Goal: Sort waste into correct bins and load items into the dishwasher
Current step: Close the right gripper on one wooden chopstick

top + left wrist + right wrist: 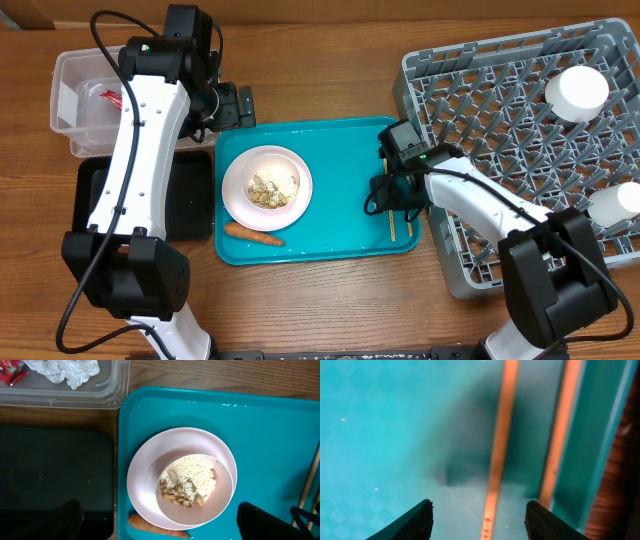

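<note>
A white plate (pixel 240 190) holding a white bowl (pixel 272 187) of rice and beige food scraps (pixel 187 482) sits on the teal tray (pixel 335 160), with the orange carrot (pixel 253 235) in front of it. Two chopsticks (pixel 392 222) lie at the tray's right side. My right gripper (pixel 392 195) is open, low over them; one chopstick (pixel 495 460) runs between its fingers (pixel 479 507), the other (pixel 559 445) lies just right. My left gripper (pixel 236 106) is open and empty above the plate (pixel 145 475), its fingers (pixel 160 505) wide apart. The carrot also shows in the left wrist view (pixel 157 527).
The clear tub (pixel 70 110) at back left holds a red wrapper (pixel 11 372) and a white tissue (pixel 65 370). The black tray (pixel 95 195) lies in front of it. The grey dish rack (pixel 500 110) at right holds a white cup (pixel 576 92) and another white item (pixel 615 203).
</note>
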Controlling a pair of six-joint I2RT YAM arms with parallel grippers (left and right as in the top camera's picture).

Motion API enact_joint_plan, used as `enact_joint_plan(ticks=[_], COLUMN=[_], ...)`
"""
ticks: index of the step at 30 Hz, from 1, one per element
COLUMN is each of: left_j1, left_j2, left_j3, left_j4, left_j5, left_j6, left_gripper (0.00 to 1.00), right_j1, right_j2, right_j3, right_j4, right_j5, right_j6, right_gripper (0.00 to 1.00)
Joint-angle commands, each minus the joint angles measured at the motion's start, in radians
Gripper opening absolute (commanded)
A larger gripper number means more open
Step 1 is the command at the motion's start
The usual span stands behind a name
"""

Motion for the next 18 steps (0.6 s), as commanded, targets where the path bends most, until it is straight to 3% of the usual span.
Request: enact_joint_plan(ticks=[1, 18], left_j1=[-0.007, -0.007], left_j2=[0.006, 0.006], left_j3=[0.018, 0.018], left_j4=[0.004, 0.003], left_j5=[0.011, 0.011], left_j6=[-0.002, -0.002], left_gripper=[1.0, 1.0], right_j1=[0.031, 0.057], right_j2=[0.003, 0.09], right_j3=[-0.019, -0.032], right_j4=[0.025, 0.043], right_j5=[0.005, 0.083], right_j6=[0.0, -0.003], right_gripper=[0.62, 0.59])
